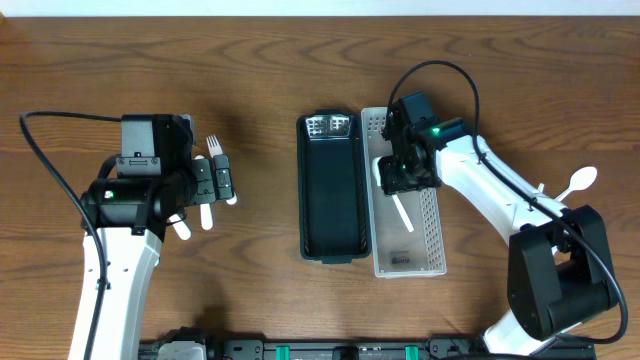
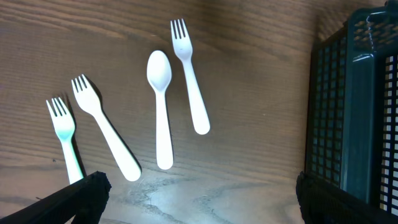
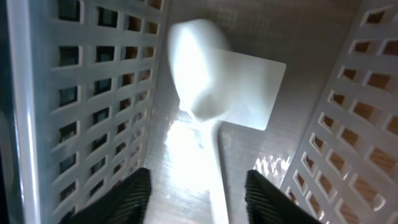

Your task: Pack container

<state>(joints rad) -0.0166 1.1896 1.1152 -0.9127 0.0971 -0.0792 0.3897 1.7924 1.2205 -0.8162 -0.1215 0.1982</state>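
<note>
A white basket stands right of a black basket at the table's middle. My right gripper is inside the white basket, open, its fingers either side of a white spoon that lies on the basket floor; the spoon also shows in the overhead view. My left gripper is open and empty well above the table. Ahead of it lie three white forks and a white spoon.
Another white spoon lies on the table at the far right, beside the right arm. The black basket's mesh wall is at the right edge of the left wrist view. The white basket's walls closely flank the right gripper.
</note>
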